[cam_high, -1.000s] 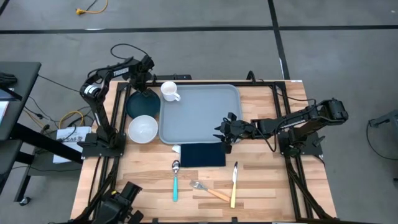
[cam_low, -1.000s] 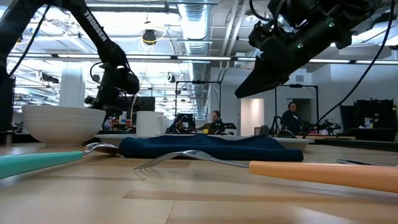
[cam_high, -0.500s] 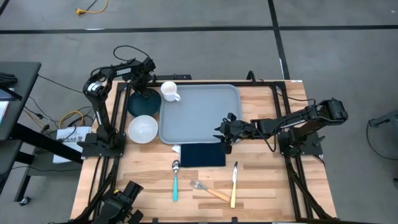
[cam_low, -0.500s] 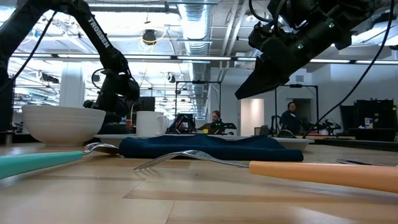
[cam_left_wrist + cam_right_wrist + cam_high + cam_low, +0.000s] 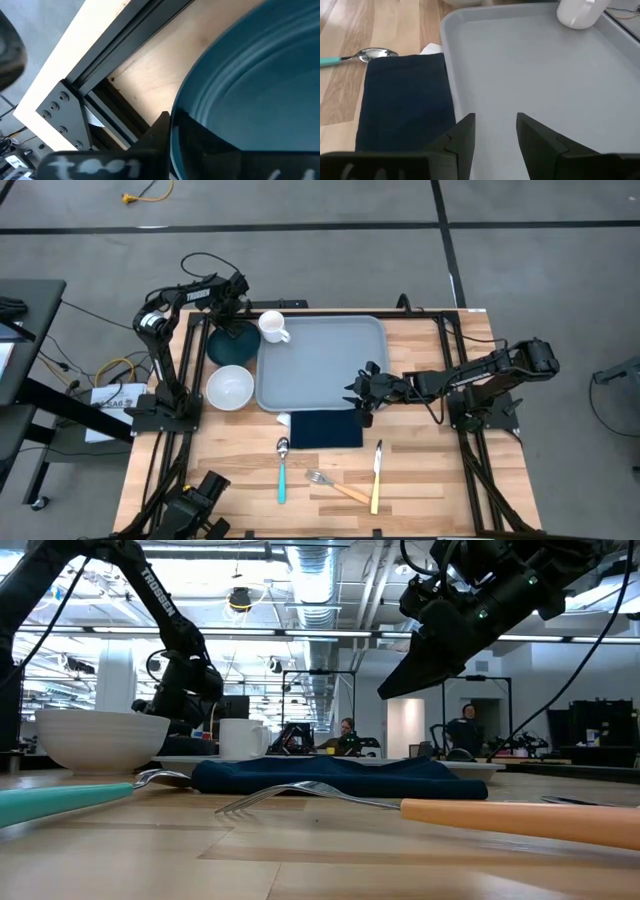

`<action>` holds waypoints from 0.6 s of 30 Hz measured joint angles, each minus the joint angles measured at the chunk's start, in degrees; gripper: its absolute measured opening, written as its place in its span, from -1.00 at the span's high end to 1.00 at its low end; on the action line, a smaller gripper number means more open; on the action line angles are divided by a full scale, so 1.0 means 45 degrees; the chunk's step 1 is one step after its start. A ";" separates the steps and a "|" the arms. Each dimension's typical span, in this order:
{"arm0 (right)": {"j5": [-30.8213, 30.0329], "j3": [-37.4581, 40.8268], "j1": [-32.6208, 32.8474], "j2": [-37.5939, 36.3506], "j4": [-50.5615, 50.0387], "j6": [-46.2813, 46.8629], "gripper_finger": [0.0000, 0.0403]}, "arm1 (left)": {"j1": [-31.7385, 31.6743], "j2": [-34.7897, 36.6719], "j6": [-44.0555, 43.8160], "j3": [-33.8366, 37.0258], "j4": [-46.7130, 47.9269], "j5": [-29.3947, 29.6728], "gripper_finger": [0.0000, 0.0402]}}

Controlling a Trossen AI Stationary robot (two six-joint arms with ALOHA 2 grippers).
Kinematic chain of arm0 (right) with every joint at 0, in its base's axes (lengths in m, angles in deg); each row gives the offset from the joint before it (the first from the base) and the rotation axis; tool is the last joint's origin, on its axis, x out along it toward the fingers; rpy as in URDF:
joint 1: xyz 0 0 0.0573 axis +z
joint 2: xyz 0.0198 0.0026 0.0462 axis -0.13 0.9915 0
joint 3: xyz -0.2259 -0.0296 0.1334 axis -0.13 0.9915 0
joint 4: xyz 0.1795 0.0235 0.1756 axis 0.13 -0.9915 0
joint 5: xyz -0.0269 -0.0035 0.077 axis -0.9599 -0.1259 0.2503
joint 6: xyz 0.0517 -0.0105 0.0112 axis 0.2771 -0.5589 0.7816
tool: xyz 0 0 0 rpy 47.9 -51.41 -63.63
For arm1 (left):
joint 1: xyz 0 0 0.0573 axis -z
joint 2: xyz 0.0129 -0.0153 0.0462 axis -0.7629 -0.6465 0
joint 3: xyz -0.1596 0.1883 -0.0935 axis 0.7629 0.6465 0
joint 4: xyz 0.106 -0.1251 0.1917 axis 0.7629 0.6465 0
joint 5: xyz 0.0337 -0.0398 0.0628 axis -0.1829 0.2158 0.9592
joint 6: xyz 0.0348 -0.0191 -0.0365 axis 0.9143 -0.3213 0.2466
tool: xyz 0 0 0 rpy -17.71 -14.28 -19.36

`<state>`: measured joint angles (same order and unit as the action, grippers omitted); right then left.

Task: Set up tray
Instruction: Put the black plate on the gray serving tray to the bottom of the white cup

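Note:
The light grey-blue tray [image 5: 330, 370] lies in the middle of the table, with a white mug [image 5: 273, 327] on its far left corner. Left of the tray, a dark teal plate [image 5: 226, 352] rests flat on the wood. My left gripper [image 5: 233, 330] is down at the plate's far edge, shut on its rim. My right gripper [image 5: 494, 131] hangs open above the tray's near right part, beside the navy napkin [image 5: 325, 428], with nothing between its fingers. My left gripper has the plate's rim [image 5: 182, 107] at the far edge, pinched between its two fingers. One finger [image 5: 160, 131] is outside the rim and the other lies over the plate's inner side. The fingers come steeply from above. The plate still lies on the table.
A white bowl [image 5: 230, 387] stands near the plate on its near side. A spoon with a teal handle [image 5: 282, 470], a fork with an orange handle [image 5: 338, 486] and a knife with a yellow handle [image 5: 376, 476] lie near the front edge. The table's frame rail [image 5: 75, 100] runs behind the plate.
My left gripper has sunk a little toward the plate's far edge. The plate, tray and right arm have kept still.

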<state>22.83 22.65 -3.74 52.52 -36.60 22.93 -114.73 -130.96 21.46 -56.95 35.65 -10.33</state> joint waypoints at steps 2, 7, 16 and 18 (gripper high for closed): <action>0.0002 0.0000 0.0000 -0.0002 0.0002 0.0000 0.33 | 0.0000 0.0000 0.0002 0.0000 -0.0002 0.0018 0.97; 0.0003 0.0000 0.0000 -0.0003 0.0000 0.0000 0.33 | 0.0005 0.0000 0.0101 0.0000 -0.0019 0.0036 0.96; 0.0003 0.0000 0.0000 -0.0003 0.0005 0.0005 0.33 | 0.0026 -0.0015 0.0219 -0.0384 0.0235 -0.0134 0.98; 0.0003 0.0000 0.0000 -0.0003 0.0010 0.0004 0.33 | 0.0041 -0.0019 0.0202 -0.0577 0.0325 -0.0166 0.99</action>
<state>22.84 22.65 -3.74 52.50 -36.56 22.95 -114.55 -131.05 22.37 -59.55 37.12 -11.08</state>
